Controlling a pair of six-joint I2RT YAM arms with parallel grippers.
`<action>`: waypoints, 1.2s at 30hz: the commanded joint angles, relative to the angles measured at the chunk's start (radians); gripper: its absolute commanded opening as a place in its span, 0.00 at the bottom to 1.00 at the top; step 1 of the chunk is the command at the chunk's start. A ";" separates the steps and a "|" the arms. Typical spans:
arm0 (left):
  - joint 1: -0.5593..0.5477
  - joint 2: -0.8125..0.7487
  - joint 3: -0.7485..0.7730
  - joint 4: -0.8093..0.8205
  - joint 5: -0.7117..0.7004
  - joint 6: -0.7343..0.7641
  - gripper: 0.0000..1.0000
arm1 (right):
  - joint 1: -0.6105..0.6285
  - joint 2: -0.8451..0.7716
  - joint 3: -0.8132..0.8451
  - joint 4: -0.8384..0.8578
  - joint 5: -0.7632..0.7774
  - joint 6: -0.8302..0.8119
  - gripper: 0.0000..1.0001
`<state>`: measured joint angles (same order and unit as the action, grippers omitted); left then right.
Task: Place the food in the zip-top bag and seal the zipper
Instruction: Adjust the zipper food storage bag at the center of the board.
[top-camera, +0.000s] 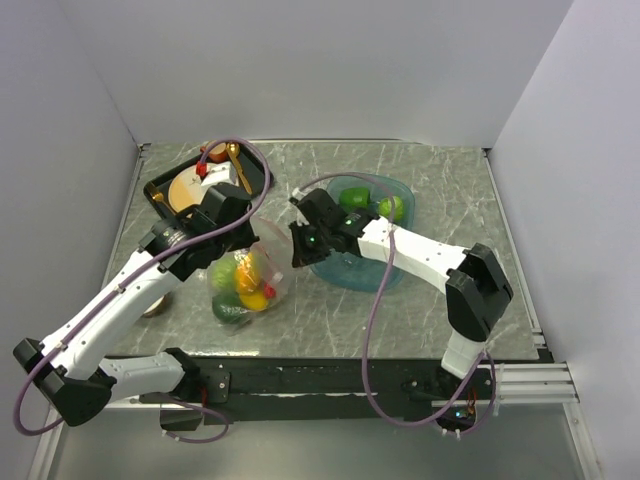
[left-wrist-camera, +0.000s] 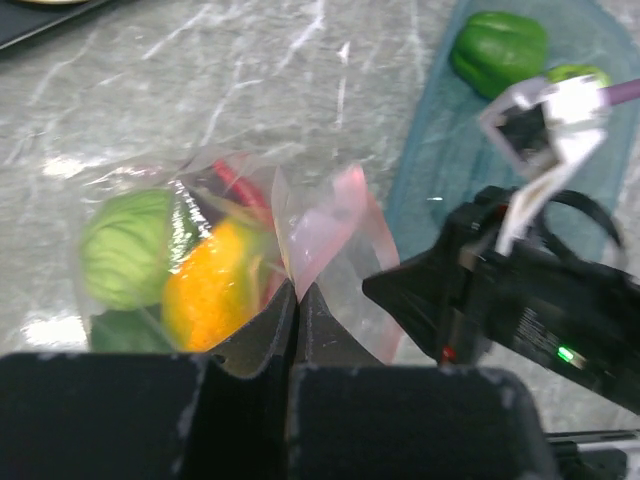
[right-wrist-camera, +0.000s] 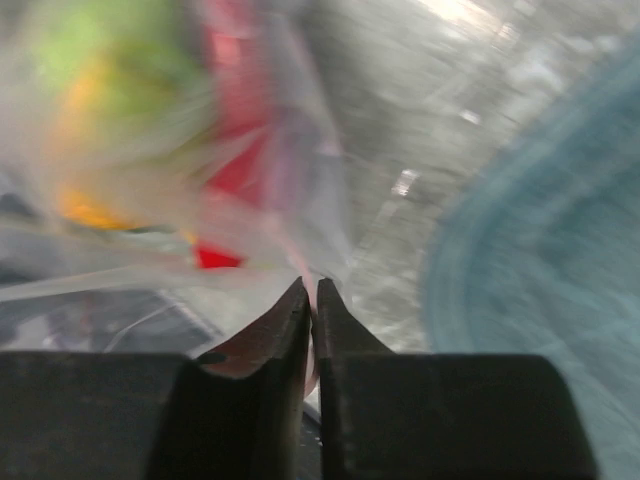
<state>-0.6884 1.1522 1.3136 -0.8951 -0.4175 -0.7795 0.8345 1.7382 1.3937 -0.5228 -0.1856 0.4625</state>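
Note:
The zip-top bag (top-camera: 246, 283) lies left of centre. It holds food: a green round one (left-wrist-camera: 128, 247), an orange-yellow mango (left-wrist-camera: 212, 286) and a red chili (left-wrist-camera: 236, 182). My left gripper (top-camera: 252, 233) is shut on the pink zipper (left-wrist-camera: 322, 222) at the bag's mouth. My right gripper (top-camera: 295, 256) meets the mouth from the right, and its jaws stand almost together with the pink zipper (right-wrist-camera: 318, 285) pinched between them. A green pepper (top-camera: 354, 197) and a green round piece (top-camera: 392, 207) sit in the teal tub (top-camera: 345, 270).
A black tray (top-camera: 158, 192) with a plate and a gold spoon stands at the back left. A small round object (top-camera: 155, 306) lies partly under my left arm. Walls close the table on three sides.

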 joint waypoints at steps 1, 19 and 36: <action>0.003 -0.029 0.001 0.104 0.045 -0.007 0.01 | -0.057 -0.075 -0.044 0.043 0.075 0.008 0.20; 0.004 -0.055 0.013 0.048 0.006 -0.058 0.01 | -0.238 0.029 0.158 0.054 0.093 0.027 0.59; 0.003 -0.074 -0.001 0.041 -0.030 -0.070 0.01 | -0.293 -0.031 0.129 0.170 -0.191 0.051 0.57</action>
<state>-0.6884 1.1019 1.3121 -0.8574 -0.4259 -0.8368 0.5533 1.7641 1.5032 -0.3580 -0.2676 0.5533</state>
